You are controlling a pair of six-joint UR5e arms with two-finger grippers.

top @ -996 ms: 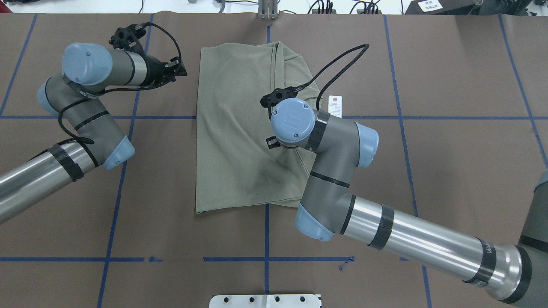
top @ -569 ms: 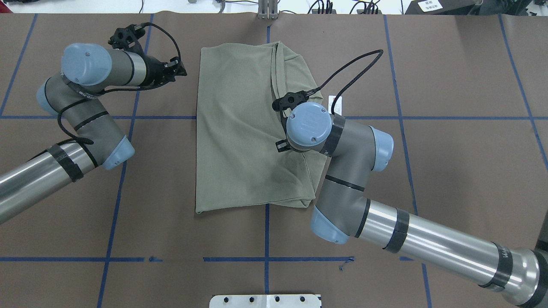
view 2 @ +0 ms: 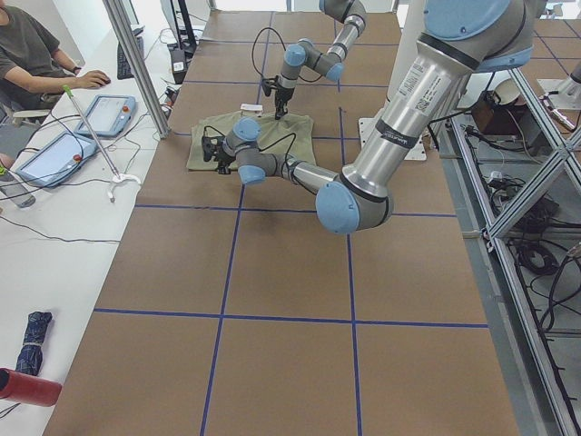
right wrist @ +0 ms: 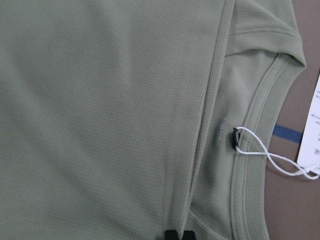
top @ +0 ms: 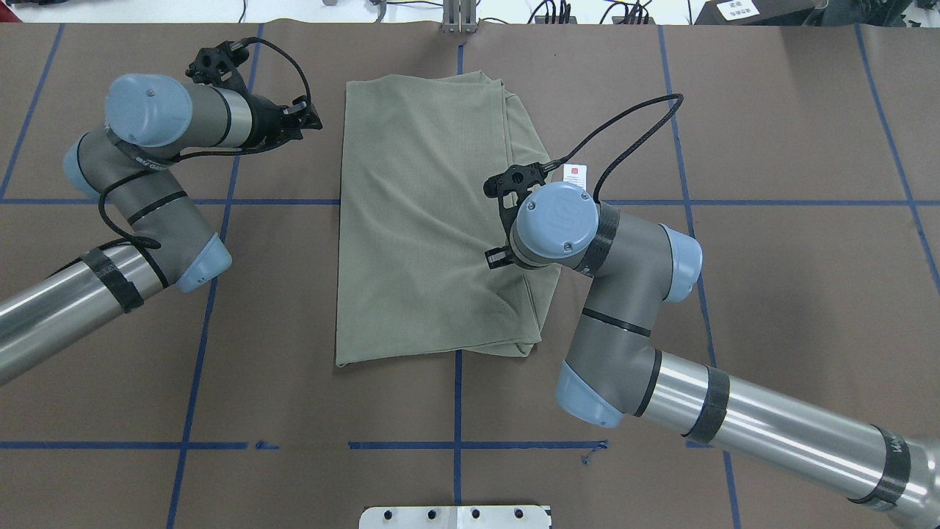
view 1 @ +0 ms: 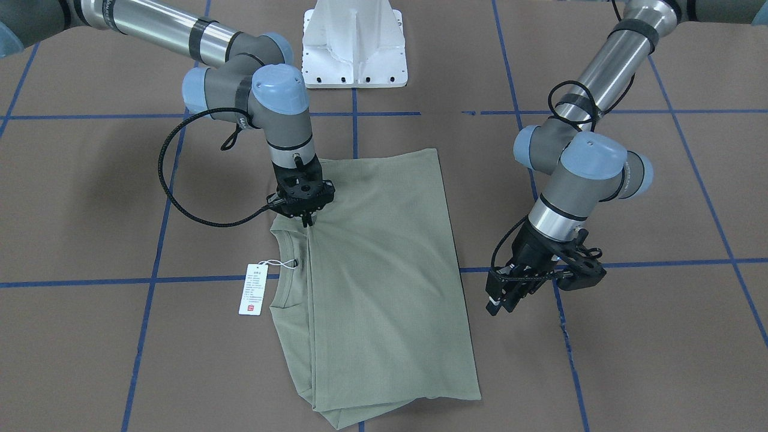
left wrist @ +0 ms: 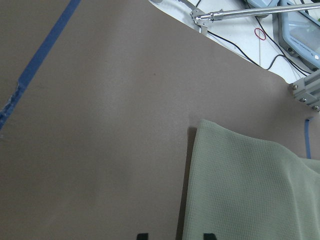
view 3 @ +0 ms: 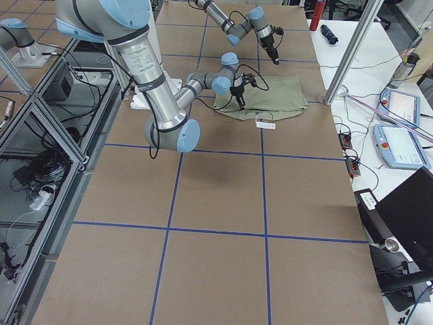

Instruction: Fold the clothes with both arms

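Under the right hand point(view 1: 306, 219), whose fingers are closed on a fold by the collar: sage-green shirt point(view 1: 384, 270), folded flat on the counter point(view 1: 630, 360). Left hand point(view 1: 499, 305), fingers apart and empty, hangs just beside the shirt's edge.

1. Overhead, centre-right: the right arm point(top: 631, 253) covers the right gripper point(view 1: 307, 222) and the shirt point(top: 418, 220) edge beneath it.
2. The hang tag point(top: 576, 173) has its lower end behind that wrist, and the right wrist view's right edge cuts it off.
3. Left wrist view, bottom edge: only the tips of the left gripper point(left wrist: 175, 235) peek in.
4. Side views: both grippers are too small to read.
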